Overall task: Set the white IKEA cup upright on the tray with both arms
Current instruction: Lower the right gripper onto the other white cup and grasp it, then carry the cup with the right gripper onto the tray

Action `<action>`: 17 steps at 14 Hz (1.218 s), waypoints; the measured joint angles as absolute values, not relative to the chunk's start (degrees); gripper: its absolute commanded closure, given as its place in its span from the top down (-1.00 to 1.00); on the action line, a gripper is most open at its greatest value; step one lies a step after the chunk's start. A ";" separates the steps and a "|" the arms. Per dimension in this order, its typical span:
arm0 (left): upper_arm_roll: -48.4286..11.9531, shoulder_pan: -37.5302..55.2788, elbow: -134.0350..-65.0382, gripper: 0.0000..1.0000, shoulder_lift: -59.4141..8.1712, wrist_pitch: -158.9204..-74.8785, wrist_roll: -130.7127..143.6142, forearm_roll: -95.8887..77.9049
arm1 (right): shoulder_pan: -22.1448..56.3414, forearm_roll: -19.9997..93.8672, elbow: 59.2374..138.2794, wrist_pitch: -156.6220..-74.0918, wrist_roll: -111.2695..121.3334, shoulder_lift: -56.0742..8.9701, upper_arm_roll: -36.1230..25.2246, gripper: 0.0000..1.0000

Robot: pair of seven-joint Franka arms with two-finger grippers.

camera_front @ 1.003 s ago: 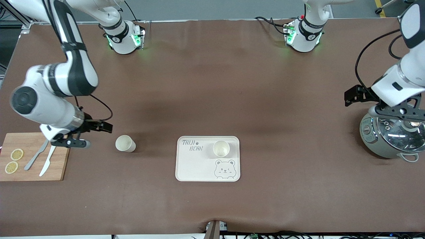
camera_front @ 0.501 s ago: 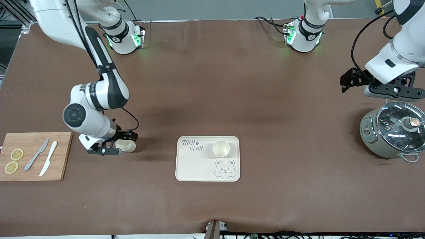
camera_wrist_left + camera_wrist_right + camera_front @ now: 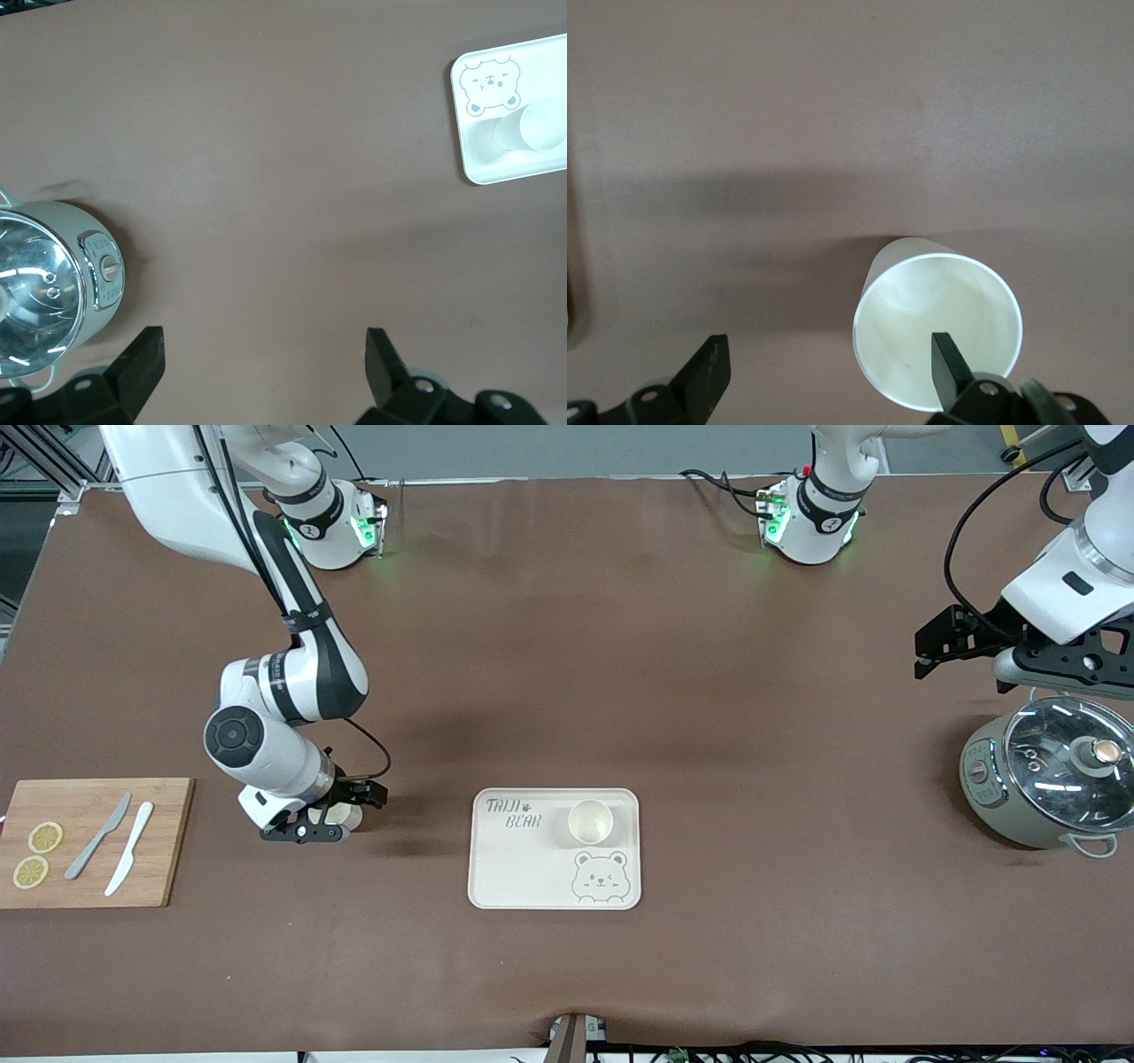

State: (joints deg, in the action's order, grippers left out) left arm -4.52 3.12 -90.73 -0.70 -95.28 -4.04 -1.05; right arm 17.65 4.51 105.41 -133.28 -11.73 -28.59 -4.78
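While one white cup (image 3: 591,821) already stands upright on the tray (image 3: 514,868), in the lower middle of the front view, the other cup (image 3: 345,817) stands on the brown surface (image 3: 567,646), beside the tray toward the right arm's end and at about the same height in the frame. The right gripper (image 3: 323,824) is low over this cup with its jaws spread wide and nothing held. In the right wrist view one finger (image 3: 948,363) overlaps the cup's (image 3: 935,341) open mouth and the other stands well clear, so the jaws do not look centred for a grasp yet. The cup is a smooth, matte, thin-walled cylinder, light and probably easy to tip, so an even squeeze on both walls would suit it.

The left gripper (image 3: 1059,677) waits in the air just above the cooker (image 3: 1050,779) at the frame's edge, toward the left arm's end, its jaws wide and empty.

The tray is flat and cream with rounded corners, a raised rim that should stop sliding, grey lettering and a bear face. The cooker is rounded and grey-green under a glossy glass lid. A wooden cutting board (image 3: 89,886) at the other frame edge carries two knives (image 3: 115,846) and lemon slices (image 3: 37,855).
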 measured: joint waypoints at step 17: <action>-4.37 3.04 -90.21 1.00 -3.46 -95.31 -3.65 -4.03 | 17.63 4.34 104.46 -134.52 -10.82 -30.26 -5.70 -1.00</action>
State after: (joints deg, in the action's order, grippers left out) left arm -4.37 3.04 -90.21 -3.46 -95.31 -3.65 -4.03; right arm 17.63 4.34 104.46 -134.52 -10.82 -30.26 -5.70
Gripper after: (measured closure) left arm 0.000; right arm 0.974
